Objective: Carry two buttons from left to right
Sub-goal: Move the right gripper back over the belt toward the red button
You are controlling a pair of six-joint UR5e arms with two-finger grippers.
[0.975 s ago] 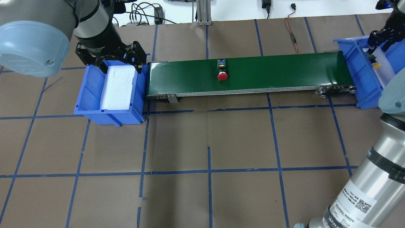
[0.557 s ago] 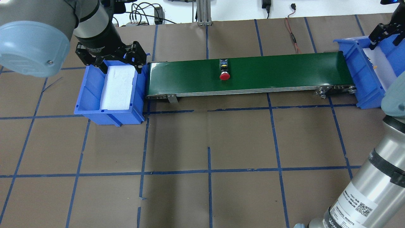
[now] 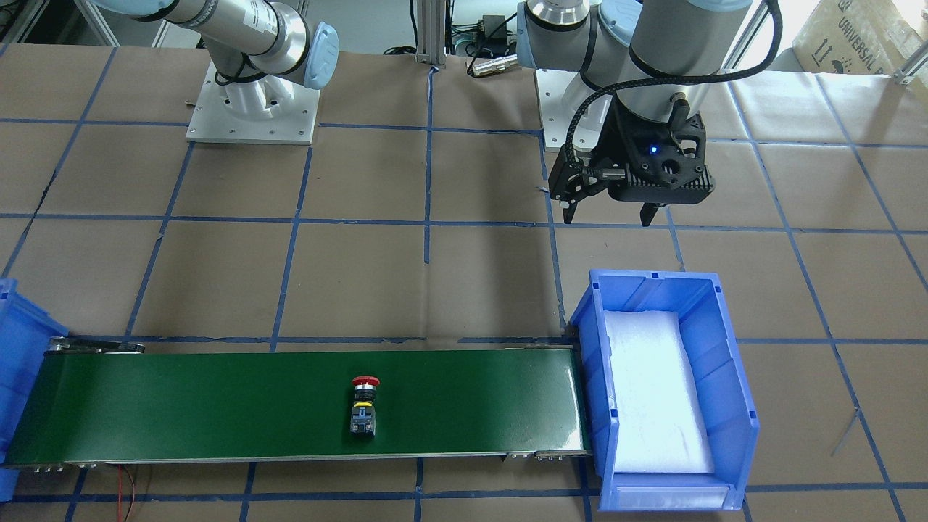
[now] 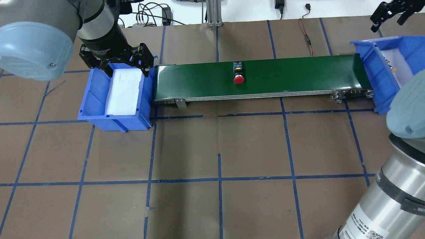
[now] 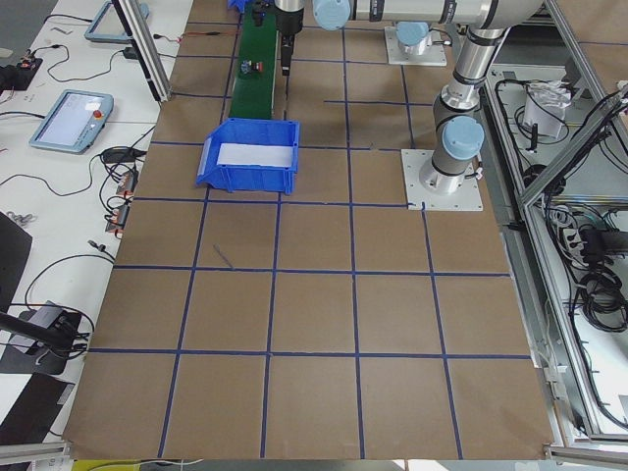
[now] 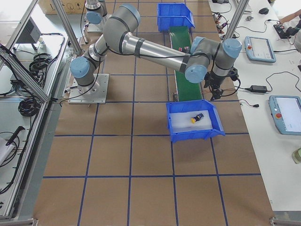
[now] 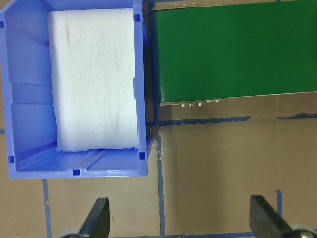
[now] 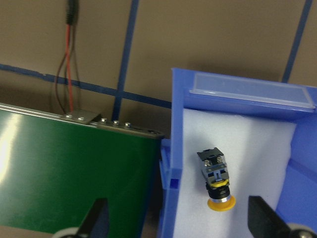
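Observation:
The red button (image 4: 238, 74) lies on its side near the middle of the green conveyor belt (image 4: 292, 74), also visible in the front view as red button (image 3: 364, 406). The yellow button (image 8: 217, 181) rests on white foam inside the right blue bin (image 8: 173, 148), and the same yellow button (image 6: 197, 117) appears in the right side view. My right gripper (image 4: 386, 18) hangs open and empty above that bin's belt-side edge. My left gripper (image 4: 124, 69) stands open and empty over the table in front of the left blue bin (image 4: 96, 99), which holds only foam.
A red and black wire (image 4: 307, 36) lies on the table behind the belt's right half. An aluminium post (image 4: 212, 13) stands at the back centre. The brown table (image 4: 219, 149) carries blue tape grid lines.
My right gripper has lifted out of the right bin and moved left, leaving the yellow button there. The red button has travelled slightly right along the belt. The left arm is still.

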